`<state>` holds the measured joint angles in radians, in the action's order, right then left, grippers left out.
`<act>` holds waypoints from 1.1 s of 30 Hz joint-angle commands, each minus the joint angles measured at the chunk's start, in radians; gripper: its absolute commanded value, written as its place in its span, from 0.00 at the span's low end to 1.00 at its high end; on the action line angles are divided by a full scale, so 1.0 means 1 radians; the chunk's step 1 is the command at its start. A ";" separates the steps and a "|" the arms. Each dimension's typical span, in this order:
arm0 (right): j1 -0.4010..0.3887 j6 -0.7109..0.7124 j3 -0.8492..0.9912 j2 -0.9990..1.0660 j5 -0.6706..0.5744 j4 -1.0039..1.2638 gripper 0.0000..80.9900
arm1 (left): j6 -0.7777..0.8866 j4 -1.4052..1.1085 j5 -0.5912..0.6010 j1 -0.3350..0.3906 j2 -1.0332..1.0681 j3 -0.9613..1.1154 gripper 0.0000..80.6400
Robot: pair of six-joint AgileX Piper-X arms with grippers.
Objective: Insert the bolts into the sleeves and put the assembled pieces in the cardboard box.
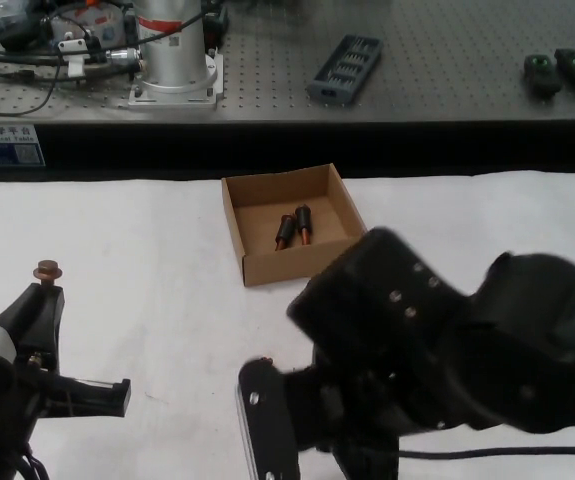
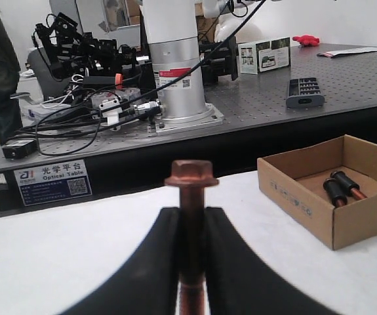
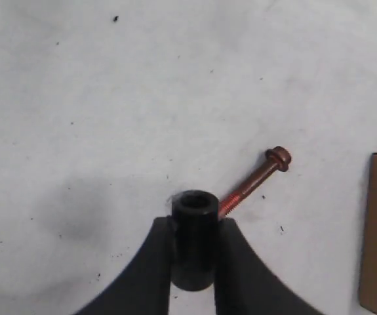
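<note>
A copper bolt [image 2: 190, 190] stands upright, head up, its shank clamped between the closed fingers of the left pincer [image 2: 190, 213]. In the high view it sits toward 8 o'clock on the white surface [image 1: 147, 230]. A black sleeve [image 3: 193, 239] is gripped by the right pincer [image 3: 195, 222] over the surface, with its open bore facing that wrist's camera. The right arm [image 1: 427, 360] bulks at about 5 o'clock in the high view. A loose bolt [image 3: 254, 182] lies flat on the surface well below the raised sleeve. The open cardboard box [image 1: 297, 262] lies at 12 o'clock, with two assembled pieces [image 1: 285, 232] side by side inside. Beyond it, at 11 o'clock, a metal column [image 1: 172, 45] stands on the optical table [image 1: 447, 60].

The step in hand looks like the mating of a third pair: each pincer has its part, and the two are well apart. The next move calls for bringing them together over the middle of the surface. The bolt's threaded end must line up squarely with the bore, since a slight tilt would probably jam it at the sleeve's lip.
</note>
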<state>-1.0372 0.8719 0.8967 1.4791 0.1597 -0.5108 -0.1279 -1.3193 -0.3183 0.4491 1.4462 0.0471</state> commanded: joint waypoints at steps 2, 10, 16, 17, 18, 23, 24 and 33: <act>-0.002 -0.092 0.006 -0.056 -0.010 0.018 0.07 | 0.049 -0.031 0.113 -0.001 -0.010 0.001 0.01; 0.001 -0.329 0.003 -0.194 0.058 0.107 0.07 | 0.108 -0.088 0.457 -0.001 -0.010 0.001 0.01; 0.001 -0.500 -0.033 -0.271 0.173 0.303 0.07 | 0.178 -0.120 0.552 -0.001 -0.010 0.001 0.01; 0.001 -0.522 -0.042 -0.281 0.179 0.334 0.07 | 0.183 -0.120 0.551 -0.001 -0.010 0.001 0.01; 0.001 -0.541 -0.050 -0.288 0.180 0.367 0.07 | 0.192 -0.120 0.551 -0.001 -0.010 0.001 0.01; 0.001 -0.638 -0.101 -0.305 0.180 0.528 0.07 | 0.244 -0.120 0.573 -0.001 -0.010 0.001 0.01; 0.001 -0.657 -0.116 -0.305 0.180 0.557 0.07 | 0.254 -0.120 0.579 -0.001 -0.010 0.003 0.01; 0.001 -0.699 -0.416 -0.305 0.109 1.102 0.07 | 0.349 -0.159 0.601 -0.001 -0.010 0.012 0.01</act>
<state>-1.0372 0.1865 0.5128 1.1861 0.2745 0.4766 0.1814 -1.4316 0.2733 0.4491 1.4462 0.0501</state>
